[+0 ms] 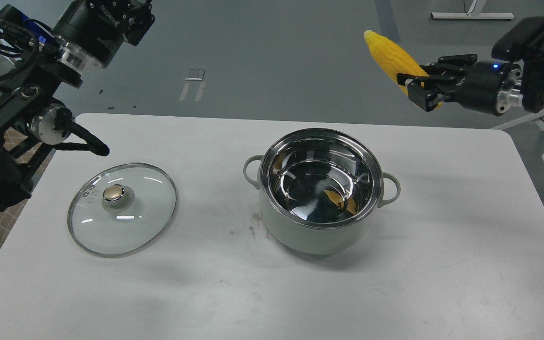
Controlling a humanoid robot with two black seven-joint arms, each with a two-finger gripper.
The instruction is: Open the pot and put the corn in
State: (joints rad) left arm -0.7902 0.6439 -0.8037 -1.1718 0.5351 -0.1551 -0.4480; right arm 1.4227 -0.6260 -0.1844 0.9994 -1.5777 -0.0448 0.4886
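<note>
Two black arms reach in over a white table (442,264). The right gripper (422,89) is up high, off to the right of the pot (318,236), and its jaws are squeezed on the fat end of the yellow corn (387,52). The corn's tip points up and to the left. The pot sits open in the middle of the table, shiny inside. A glass lid (122,208) lies flat to its left, well apart. The left gripper (139,19) is high at the top left, too dark to tell how its jaws stand.
</note>
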